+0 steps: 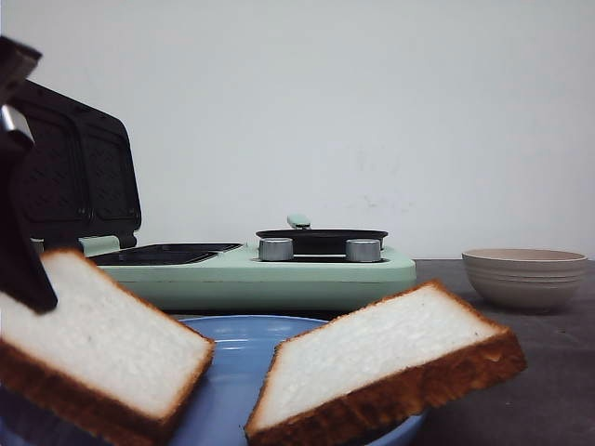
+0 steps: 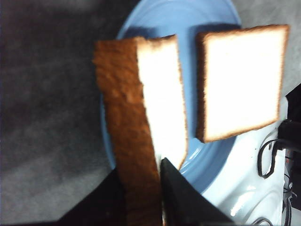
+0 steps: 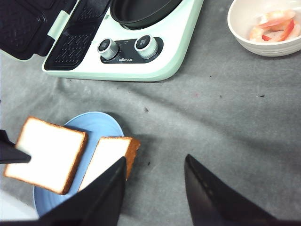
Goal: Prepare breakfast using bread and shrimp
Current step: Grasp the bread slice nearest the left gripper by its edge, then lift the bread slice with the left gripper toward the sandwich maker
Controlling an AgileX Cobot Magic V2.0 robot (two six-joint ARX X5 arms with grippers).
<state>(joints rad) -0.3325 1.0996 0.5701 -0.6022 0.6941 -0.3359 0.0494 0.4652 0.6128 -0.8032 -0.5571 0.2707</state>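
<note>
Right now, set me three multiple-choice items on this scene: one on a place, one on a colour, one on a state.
1. The shrimp lies
A. in the bowl
B. on the plate
C. in the pan

2. The plate is
A. white
B. green
C. blue

3. The left gripper is
A. open and empty
B. shut on a bread slice
C. shut on the plate's rim

Answers:
1 A: the right wrist view shows the reddish pieces inside the pale bowl.
2 C: the plate is blue in all three views.
3 B: the left wrist view shows the slice pinched between the fingers.
</note>
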